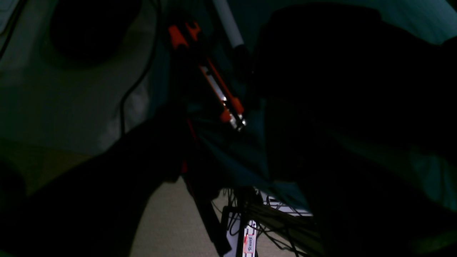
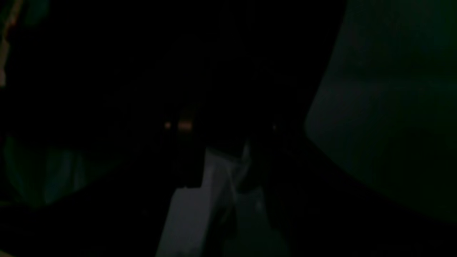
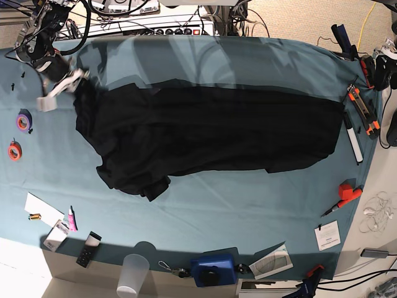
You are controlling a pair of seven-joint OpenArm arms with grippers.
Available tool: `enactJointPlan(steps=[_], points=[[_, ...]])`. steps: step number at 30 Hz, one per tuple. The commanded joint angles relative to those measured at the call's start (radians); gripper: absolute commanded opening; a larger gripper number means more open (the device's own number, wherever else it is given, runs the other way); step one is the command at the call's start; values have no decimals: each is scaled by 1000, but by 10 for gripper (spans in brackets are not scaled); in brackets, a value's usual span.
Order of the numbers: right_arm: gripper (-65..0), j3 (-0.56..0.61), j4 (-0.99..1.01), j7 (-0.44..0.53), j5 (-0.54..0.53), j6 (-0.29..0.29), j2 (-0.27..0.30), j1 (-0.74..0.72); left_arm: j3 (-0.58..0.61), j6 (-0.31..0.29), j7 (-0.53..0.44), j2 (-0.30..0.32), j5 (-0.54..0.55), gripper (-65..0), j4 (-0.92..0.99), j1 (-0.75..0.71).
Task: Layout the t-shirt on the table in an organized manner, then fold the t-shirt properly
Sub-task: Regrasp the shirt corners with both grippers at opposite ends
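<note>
Right pincer (image 3: 57,87) sits at the shirt's (image 3: 211,133) corner, opening unclear; left pincer unseen. You pull outward, flattening cloth on table (image 3: 205,205).

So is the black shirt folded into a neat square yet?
No, the t-shirt lies stretched long across the teal table, with one end bunched.

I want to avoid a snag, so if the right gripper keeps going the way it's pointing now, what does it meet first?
Probably the t-shirt: the right gripper sits at its corner, fingers angled down at the table. Depth is unclear.
</note>
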State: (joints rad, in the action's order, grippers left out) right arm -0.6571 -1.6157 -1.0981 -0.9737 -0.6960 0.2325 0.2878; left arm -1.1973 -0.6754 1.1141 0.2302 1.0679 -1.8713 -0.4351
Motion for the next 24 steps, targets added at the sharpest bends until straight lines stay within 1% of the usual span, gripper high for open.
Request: enactJointPlan(steps=[1,3,4,7,10,12,15,17,18,20,21,24], points=[[-413,-6,-13,24,1,-2,13,-14,-6,-7,-27,16,26,-305,-14,-5],[-413,-5,-10,23,69,2,9,-37,-6,-7,-37,17,26,-305,-14,-5],[-413,-5,-5,26,83,13,8,-45,-6,-7,-38,17,26,-305,-14,-5],[-413,-5,6,52,77,14,8,-65,0,-7,-37,16,26,-305,-14,-5],[-414,-5,6,50,77,14,9,-89,31,-7,-37,16,26,-304,-14,-5],[-414,-5,6,50,77,16,9,-97,92,-7,-37,17,26,-304,-14,-5],[-414,-5,6,46,81,22,9,-100,233,-7,-38,20,24,-304,-14,0],[-414,-6,6,43,82,22,9,-100,319,0,-47,26,-24,-304,-14,10],[-414,-6,6,39,85,22,9,-100,351,23,-70,24,-69,-304,-14,20],[-414,-6,6,29,85,22,9,-100,405,101,-148,24,-156,-304,-14,29],[-414,-6,6,24,86,21,10,-100,426,126,-179,24,-199,-304,-14,34],[-414,-6,6,21,85,21,10,-100,467,204,-198,24,-298,-304,-10,57]])
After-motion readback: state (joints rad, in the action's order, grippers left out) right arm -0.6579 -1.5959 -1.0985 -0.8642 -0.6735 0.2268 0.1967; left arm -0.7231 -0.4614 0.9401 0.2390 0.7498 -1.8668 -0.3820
